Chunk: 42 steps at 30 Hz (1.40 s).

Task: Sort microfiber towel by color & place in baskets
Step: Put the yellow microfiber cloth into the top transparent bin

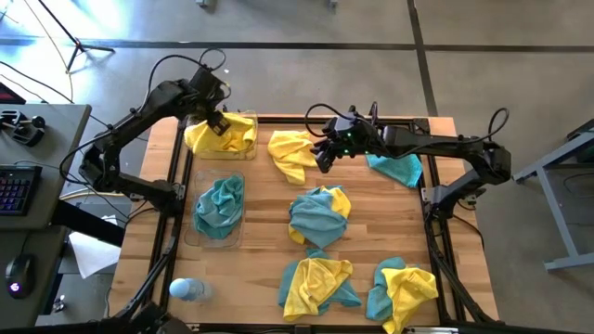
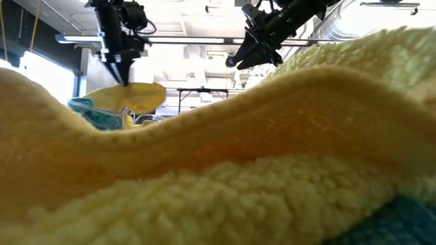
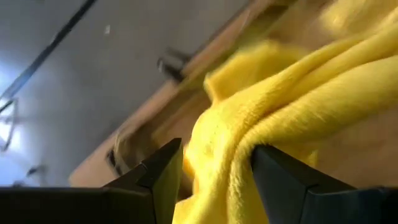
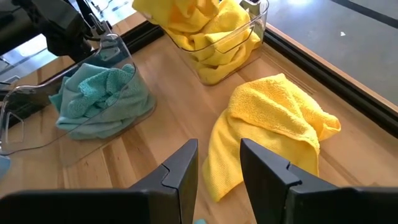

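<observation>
My left gripper (image 1: 221, 122) points down into the far clear basket (image 1: 253, 154), which holds yellow towels (image 1: 234, 137), and is part open around one of them. The near basket (image 1: 189, 230) holds teal towels (image 1: 219, 206). My right gripper (image 1: 324, 163) hovers open and empty above the near edge of a loose yellow towel (image 1: 291, 153) that lies crumpled on the table. In the right wrist view its fingers (image 4: 219, 158) stand above that towel (image 4: 267, 124). A teal towel (image 1: 399, 169) lies under the right arm. My left gripper (image 3: 217, 168) has a thick fold of a yellow towel (image 3: 224, 155) between its two fingers, coming from above and pointing down. The rest of that towel (image 2: 129, 95) lies heaped on the other yellow towels in the far basket.
Three mixed heaps of teal and yellow towels lie at mid-table (image 1: 318, 215), near centre (image 1: 316, 283) and near right (image 1: 401, 292). A pale blue bottle (image 1: 186, 289) stands at the near left corner. A black frame (image 1: 436, 232) borders the table. A yellow towel (image 2: 238, 177) fills the low view.
</observation>
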Each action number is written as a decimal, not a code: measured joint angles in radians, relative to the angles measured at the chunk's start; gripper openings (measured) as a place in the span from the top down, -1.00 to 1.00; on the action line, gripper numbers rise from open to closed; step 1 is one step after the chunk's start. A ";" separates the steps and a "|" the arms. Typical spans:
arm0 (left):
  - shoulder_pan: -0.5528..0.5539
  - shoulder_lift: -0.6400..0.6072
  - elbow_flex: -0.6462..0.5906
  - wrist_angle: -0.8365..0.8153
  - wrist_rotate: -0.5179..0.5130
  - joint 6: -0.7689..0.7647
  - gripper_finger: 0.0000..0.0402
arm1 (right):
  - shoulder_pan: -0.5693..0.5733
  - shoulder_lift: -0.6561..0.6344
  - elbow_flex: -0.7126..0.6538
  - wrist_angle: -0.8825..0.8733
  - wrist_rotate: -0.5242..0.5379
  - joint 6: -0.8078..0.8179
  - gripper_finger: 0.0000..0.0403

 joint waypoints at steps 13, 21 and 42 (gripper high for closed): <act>0.007 0.000 0.002 0.026 0.056 -0.225 0.14 | 0.000 0.000 0.000 -0.018 -0.012 0.002 0.43; 0.007 0.005 -0.093 0.193 0.157 -0.528 0.14 | 0.000 0.000 0.000 -0.019 -0.013 0.004 0.43; -0.030 0.351 -0.166 0.193 0.157 -0.784 0.14 | 0.000 0.000 0.000 -0.049 -0.021 -0.026 0.43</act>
